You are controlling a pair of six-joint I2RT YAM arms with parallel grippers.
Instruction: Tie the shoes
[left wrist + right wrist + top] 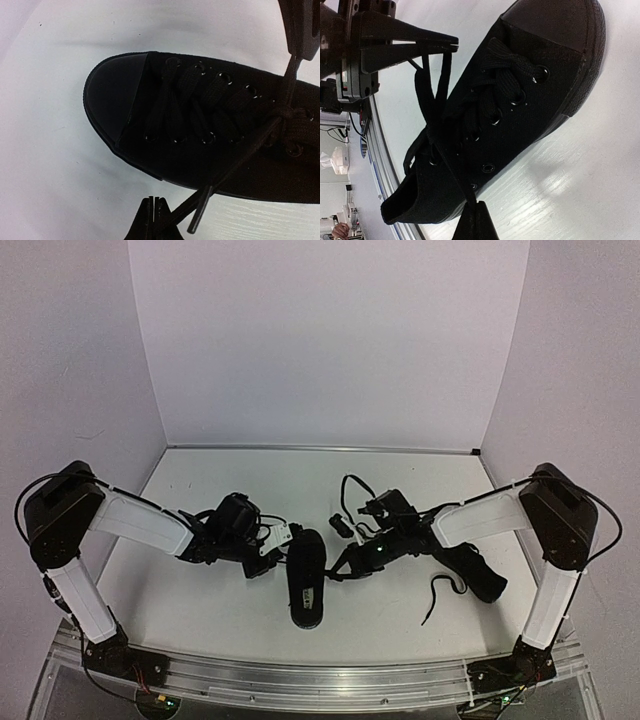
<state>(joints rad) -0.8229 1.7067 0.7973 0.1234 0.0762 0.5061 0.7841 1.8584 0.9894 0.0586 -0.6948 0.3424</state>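
1. The first shoe (306, 580) is set midway along the worktop's (200, 600) near edge, the second shoe (482, 575) by the right edge.
2. A lace (200, 210) of the first shoe is gripped by the closed left end effector (154, 215).
3. Its other lace (291, 80) is pinched by the closed right end effector (476, 217).

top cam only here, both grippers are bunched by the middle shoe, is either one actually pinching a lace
Observer: Yes, the left wrist view shows the left gripper shut on a lace pulled sideways past the sole.
Operator: and the right one
Observer: The right gripper is shut on the other lace, beside the shoe, toward its heel end.
Operator: bow done yet
Observer: No finished bow shows; the laces just cross near the top eyelet.
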